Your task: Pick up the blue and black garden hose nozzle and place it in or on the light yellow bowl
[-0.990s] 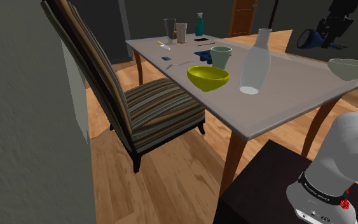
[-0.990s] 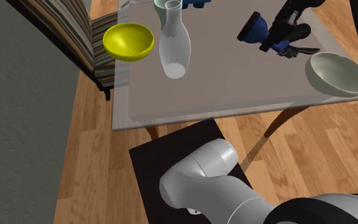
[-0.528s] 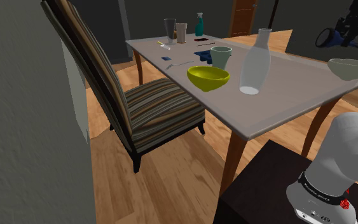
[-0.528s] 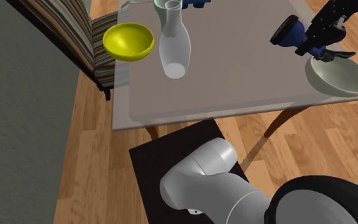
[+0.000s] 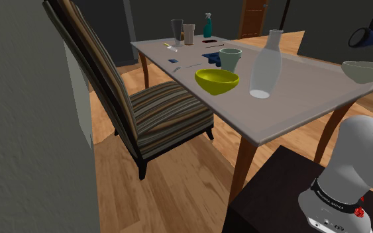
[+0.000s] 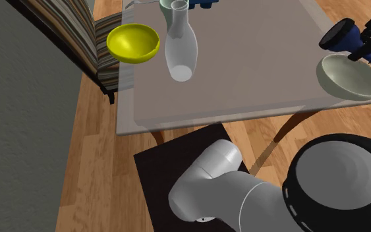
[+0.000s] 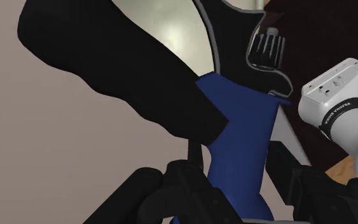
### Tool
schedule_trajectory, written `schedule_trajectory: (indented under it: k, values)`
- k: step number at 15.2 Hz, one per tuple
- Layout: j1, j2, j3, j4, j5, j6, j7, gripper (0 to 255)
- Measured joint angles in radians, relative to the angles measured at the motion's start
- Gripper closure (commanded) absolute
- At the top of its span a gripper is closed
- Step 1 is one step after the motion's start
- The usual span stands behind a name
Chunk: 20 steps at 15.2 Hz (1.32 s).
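Shoulder view: the nozzle [image 5: 361, 36] is hanging in the air at the right edge, higher than the pale bowl [image 5: 367, 70] sitting on the table [image 5: 297, 99].

Second exterior view: the jaws are gripping the nozzle [image 6: 340, 35], off the table, near the bowl's [image 6: 348, 79] rim.

Wrist view: the jaws are clamping the nozzle's blue body [image 7: 241, 153], with the bowl [image 7: 165, 25] showing beyond it.
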Motion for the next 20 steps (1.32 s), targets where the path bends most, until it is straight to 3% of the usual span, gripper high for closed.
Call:
schedule_trajectory:
  k: [3, 5, 16, 20]
  values:
    - [0.105, 0.001, -0.132, 0.116, -0.038, -0.031, -0.076, 255]
    - [0.138, -0.003, -0.167, 0.141, -0.051, -0.033, -0.09, 255]
    - [0.009, -0.066, -0.104, -0.092, -0.077, 0.115, -0.063, 255]
    - [-0.002, -0.073, -0.101, -0.115, -0.081, 0.13, -0.061, 255]
